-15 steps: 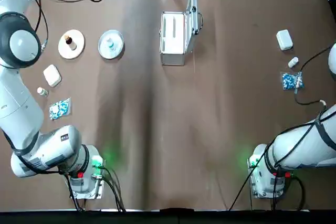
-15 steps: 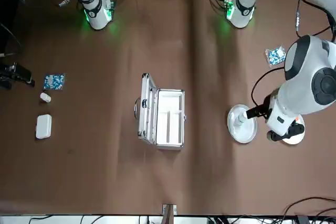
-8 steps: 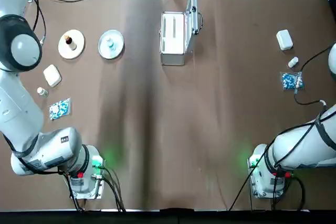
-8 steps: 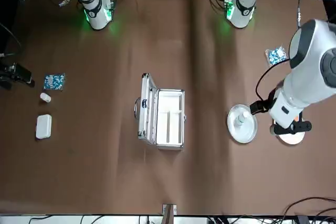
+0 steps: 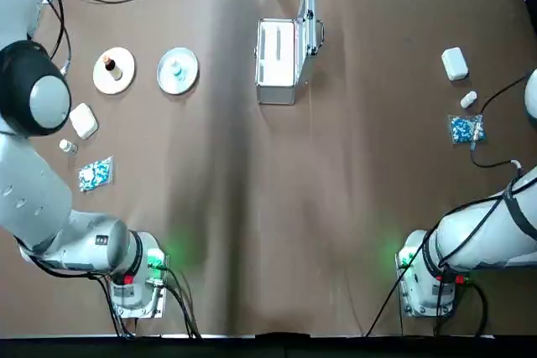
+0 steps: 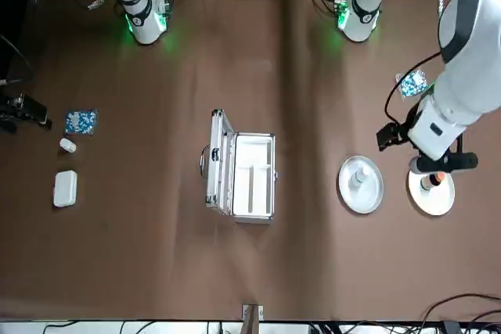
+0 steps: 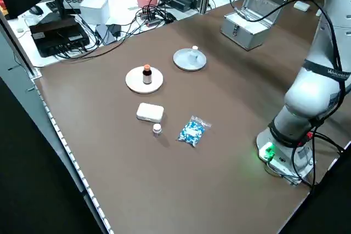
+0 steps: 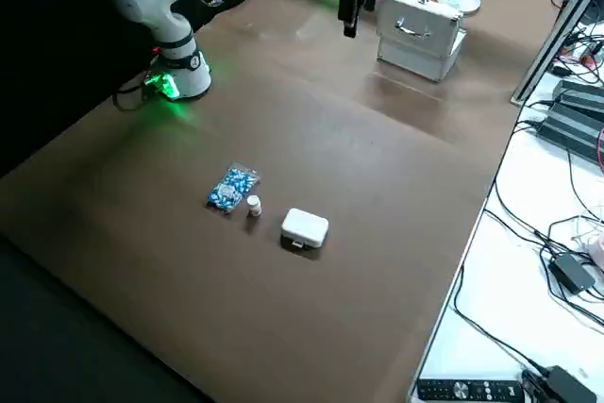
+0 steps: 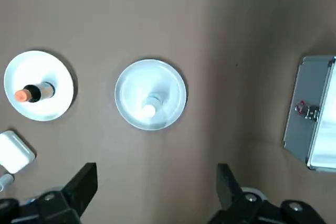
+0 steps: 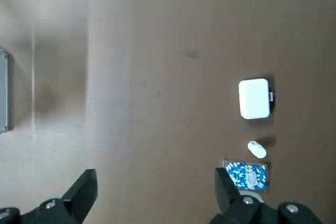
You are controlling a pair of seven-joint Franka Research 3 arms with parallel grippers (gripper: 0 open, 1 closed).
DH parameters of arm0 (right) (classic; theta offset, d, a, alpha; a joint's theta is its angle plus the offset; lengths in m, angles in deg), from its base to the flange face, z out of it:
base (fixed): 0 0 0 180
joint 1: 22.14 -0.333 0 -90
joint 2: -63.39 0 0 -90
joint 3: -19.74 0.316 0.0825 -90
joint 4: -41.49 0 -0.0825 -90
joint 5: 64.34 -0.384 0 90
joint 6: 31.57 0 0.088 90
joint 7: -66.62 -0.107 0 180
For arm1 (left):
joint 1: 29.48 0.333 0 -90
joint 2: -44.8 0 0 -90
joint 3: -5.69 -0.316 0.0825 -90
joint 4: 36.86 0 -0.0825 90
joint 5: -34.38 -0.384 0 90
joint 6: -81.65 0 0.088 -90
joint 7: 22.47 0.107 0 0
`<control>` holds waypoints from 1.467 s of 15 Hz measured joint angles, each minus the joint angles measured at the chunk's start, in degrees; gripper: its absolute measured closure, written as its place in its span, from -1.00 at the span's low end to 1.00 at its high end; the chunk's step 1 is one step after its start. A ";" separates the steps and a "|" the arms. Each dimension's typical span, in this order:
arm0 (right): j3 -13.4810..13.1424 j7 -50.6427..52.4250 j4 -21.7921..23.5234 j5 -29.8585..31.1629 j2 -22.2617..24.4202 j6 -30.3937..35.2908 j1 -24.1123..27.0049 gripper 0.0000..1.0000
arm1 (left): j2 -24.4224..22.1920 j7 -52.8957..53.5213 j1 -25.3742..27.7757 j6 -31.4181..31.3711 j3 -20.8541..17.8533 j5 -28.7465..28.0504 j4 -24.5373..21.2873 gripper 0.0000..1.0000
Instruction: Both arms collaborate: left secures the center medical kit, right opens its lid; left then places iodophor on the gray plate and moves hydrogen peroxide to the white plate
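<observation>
Well, the medical kit (image 5: 281, 60) sits by the table's far edge, lid (image 5: 310, 18) up, tray bare. Left of it, a clear bottle stands on the gray plate (image 5: 178, 71), a brown one on the white plate (image 5: 113, 70). Left gripper (image 9: 155, 192) hangs above, fingers wide and empty; right gripper (image 10: 152, 195) likewise. Looks finished.

Kit (image 5: 284, 63): brushed silver metal edges, smooth white lining. Arms (image 5: 38, 199): glossy white shells. Table (image 5: 277, 207): covered in matt brown cloth, faintly creased. Plates (image 9: 150, 94): smooth, slightly glossy. Gripper fingers (image 9: 84, 184): matt black.
</observation>
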 joint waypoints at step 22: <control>0.00 0.00 0.10 0.00 0.00 -0.60 0.73 -0.97 | -7.34 2.74 -1.07 0.00 -3.93 0.36 -6.74 -1.00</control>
